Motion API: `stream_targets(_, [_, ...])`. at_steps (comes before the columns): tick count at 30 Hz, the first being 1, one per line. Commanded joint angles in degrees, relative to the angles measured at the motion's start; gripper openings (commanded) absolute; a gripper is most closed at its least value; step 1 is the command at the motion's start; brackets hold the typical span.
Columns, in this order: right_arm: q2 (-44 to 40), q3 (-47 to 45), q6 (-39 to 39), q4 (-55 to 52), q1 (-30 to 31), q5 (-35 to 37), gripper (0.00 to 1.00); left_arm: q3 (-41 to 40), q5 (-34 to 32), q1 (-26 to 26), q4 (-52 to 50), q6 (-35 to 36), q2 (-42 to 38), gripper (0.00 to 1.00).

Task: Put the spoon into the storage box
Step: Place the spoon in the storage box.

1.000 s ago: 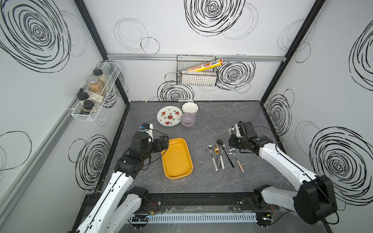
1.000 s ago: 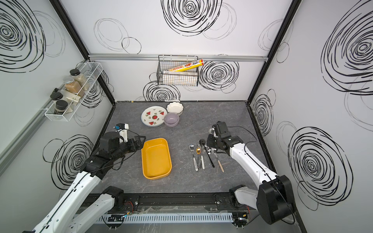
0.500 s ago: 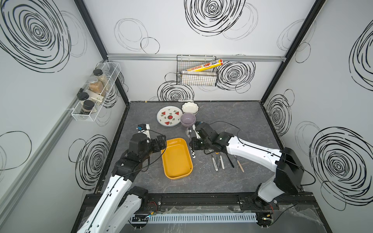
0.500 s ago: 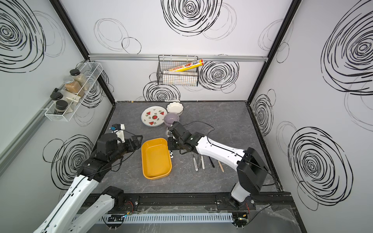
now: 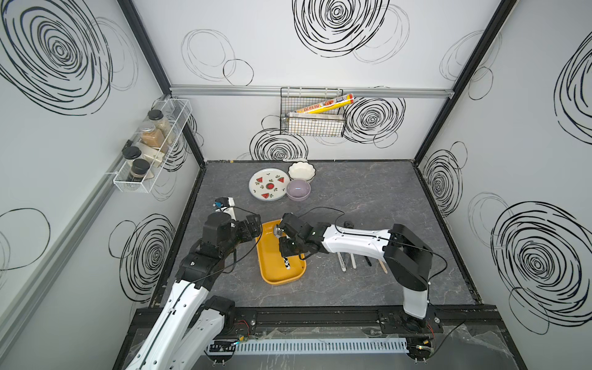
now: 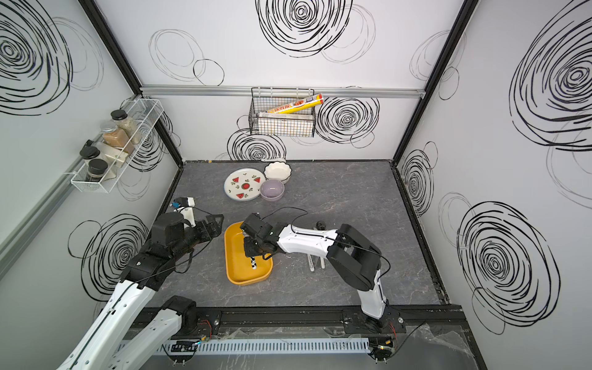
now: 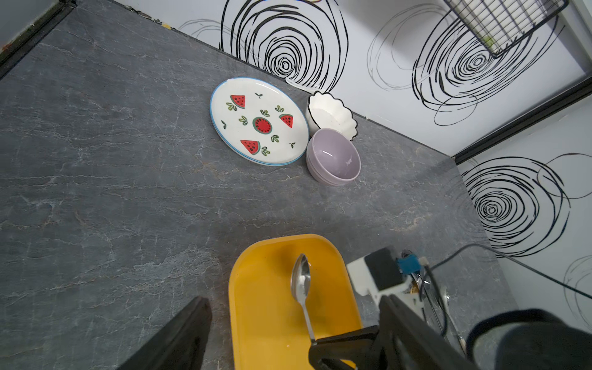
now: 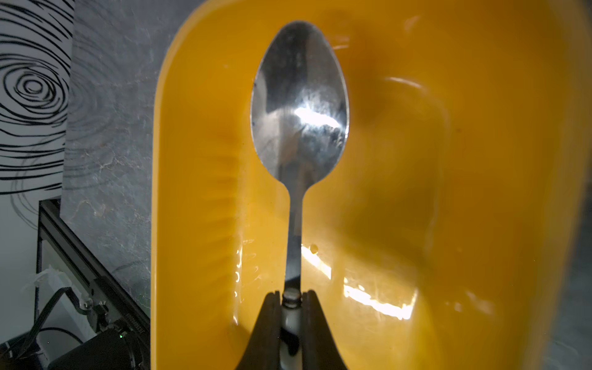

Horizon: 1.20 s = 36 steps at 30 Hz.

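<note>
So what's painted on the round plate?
Plate: red watermelon slices, green leaves on white, blue rim. Clearest in the left wrist view.

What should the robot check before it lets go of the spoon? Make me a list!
1. Right end effector shut on the spoon handle: ok.
2. Whole spoon inside the rim of the storage box: ok.
3. Spoon low enough to touch the box floor: cannot tell.
4. Left end effector open, beside the box and apart from the spoon: ok.
5. Other cutlery lying on the table outside the box: ok.
</note>
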Motion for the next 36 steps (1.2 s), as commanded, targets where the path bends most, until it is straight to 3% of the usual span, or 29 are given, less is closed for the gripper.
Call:
stream_targets(1, [2.7,3.7,1.0,2.1,1.0,-0.9,0.01,-0.4,-0.5,0.4,1.4,-0.1,-0.4,0.88])
stream_targets(16, [9.9,8.1,2.1,2.7,1.0,-1.2,0.04,-0.5,0.1,0.3,1.6,-0.1,-0.1,0.88])
stream_targets(27, [11.6,8.5,2.6,3.8,1.0,-2.0,0.18,-0.5,0.3,0.4,1.7,0.0,0.0,0.88])
stream_targets(36, [11.2,8.5,1.1,5.4,1.0,-2.7,0.21,-0.6,0.6,0.4,1.7,0.1,0.2,0.88])
